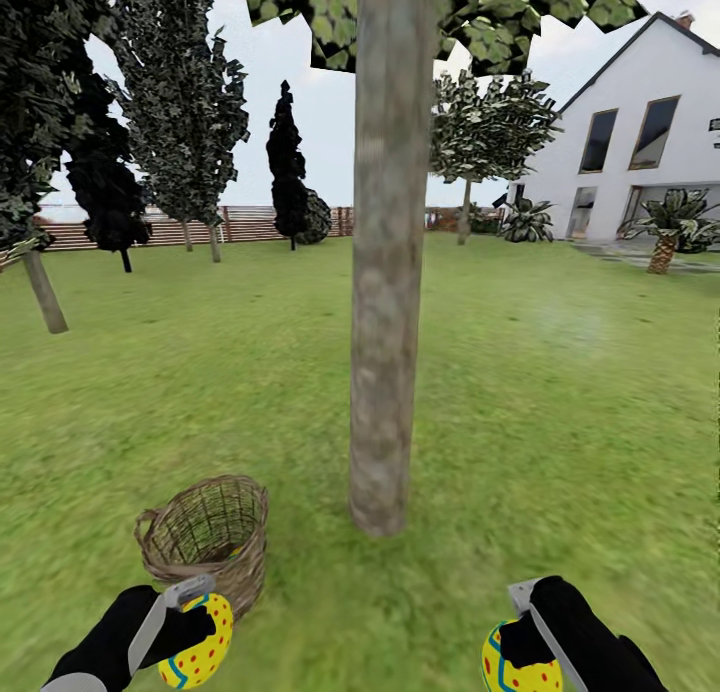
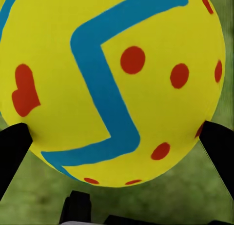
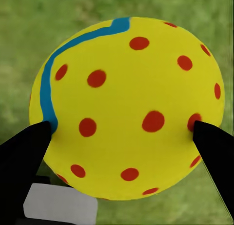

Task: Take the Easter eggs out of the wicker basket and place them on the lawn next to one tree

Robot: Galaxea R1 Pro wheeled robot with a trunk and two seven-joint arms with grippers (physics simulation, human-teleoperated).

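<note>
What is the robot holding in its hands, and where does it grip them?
Each hand holds one egg. The left hand pinches its egg by opposite sides, and the right hand grips its egg the same way, over the grass.

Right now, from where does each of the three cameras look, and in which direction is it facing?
Head view: from the robot's head, forward and down over the green lawn at the grey-brown tree trunk and brown wicker basket; both arms show, left gripper, right gripper.
Left wrist view: along the fingers at the yellow zigzag egg over grass.
Right wrist view: along the fingers at a second yellow egg.
Shared: both eggs appear in the head view too.
</note>
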